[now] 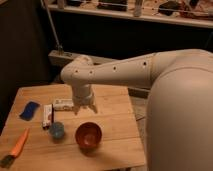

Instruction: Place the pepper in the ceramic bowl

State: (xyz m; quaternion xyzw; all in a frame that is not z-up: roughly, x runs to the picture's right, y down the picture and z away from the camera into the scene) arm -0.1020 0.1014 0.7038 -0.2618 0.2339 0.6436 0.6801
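The orange pepper (19, 144) lies at the front left of the wooden table (115, 125), its dark stem end toward the front edge. The red-orange ceramic bowl (89, 136) stands near the front middle, with nothing in it that I can see. My gripper (85, 107) hangs from the white arm over the table's middle, behind and a little left of the bowl, well right of the pepper. It holds nothing that I can see.
A small translucent blue cup (57, 130) stands just left of the bowl. A white packet (47, 115) and a white box (63, 104) lie behind it. A blue object (29, 110) lies at the left. A dark wall and a shelf are behind.
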